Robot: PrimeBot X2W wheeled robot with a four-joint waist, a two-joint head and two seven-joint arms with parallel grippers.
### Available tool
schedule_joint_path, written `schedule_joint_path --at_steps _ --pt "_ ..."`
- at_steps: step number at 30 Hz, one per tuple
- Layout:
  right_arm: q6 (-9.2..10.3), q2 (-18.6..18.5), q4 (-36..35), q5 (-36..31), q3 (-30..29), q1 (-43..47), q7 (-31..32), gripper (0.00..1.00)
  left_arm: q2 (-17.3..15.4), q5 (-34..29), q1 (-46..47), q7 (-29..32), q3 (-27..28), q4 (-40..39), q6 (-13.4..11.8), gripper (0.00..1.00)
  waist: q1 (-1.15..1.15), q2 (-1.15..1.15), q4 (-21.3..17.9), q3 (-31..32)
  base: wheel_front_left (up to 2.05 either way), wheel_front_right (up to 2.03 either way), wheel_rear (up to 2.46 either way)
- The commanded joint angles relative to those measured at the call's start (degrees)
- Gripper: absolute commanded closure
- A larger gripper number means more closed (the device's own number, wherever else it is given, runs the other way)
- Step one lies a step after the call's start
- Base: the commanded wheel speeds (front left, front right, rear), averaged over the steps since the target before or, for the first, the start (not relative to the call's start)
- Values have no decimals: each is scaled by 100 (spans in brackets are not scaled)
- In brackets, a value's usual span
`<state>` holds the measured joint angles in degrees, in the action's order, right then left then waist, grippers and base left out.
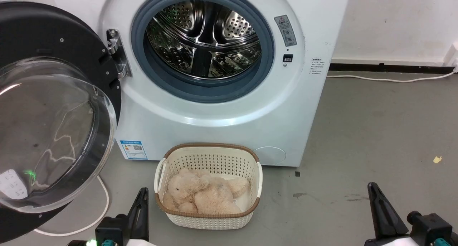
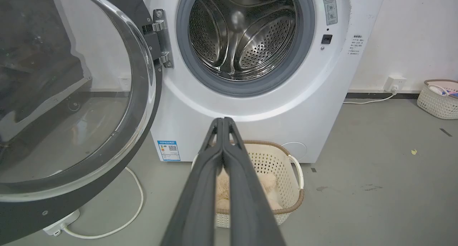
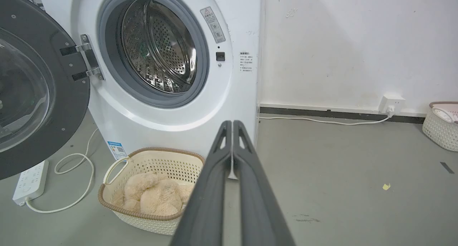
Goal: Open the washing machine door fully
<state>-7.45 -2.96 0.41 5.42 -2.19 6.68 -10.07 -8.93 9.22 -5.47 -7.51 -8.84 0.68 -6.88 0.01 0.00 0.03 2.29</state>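
The washing machine door point(image 1: 46, 42), glossy black with a bulging clear glass bowl point(image 1: 50, 131), stands swung wide to the left on its metal hinge point(image 1: 118, 52). The grey-rimmed steel drum opening point(image 1: 202, 42) is uncovered. The same door point(image 2: 139, 59) fills the left of the left wrist view, and the door point(image 3: 68, 95) is at the left of the right wrist view. My left gripper point(image 1: 143, 192) is shut and empty at the lower left, clear of the door. My right gripper point(image 1: 372, 187) is shut and empty at the lower right. Fingers pressed together: left gripper point(image 2: 222, 121), right gripper point(image 3: 232, 123).
A cream basket point(image 1: 250, 160) holding a beige plush toy point(image 1: 204, 196) sits on the grey floor before the machine. A white cable point(image 1: 103, 203) and a power strip point(image 3: 30, 181) lie under the door. Another basket point(image 3: 442, 131) stands by the right wall.
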Motion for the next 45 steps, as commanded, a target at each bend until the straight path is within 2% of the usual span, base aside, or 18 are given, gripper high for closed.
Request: schedule_joint_path --at_steps 1,45 --pt "-1 3 -11 -54 13 -102 31 100 38 -57 112 20 31 -20 36 100 0 0 0 -3 0 0 0" --pt "-2 6 -27 -307 120 -396 538 100 332 -506 338 400 474 -45 375 100 0 0 -1 -120 0 0 0"
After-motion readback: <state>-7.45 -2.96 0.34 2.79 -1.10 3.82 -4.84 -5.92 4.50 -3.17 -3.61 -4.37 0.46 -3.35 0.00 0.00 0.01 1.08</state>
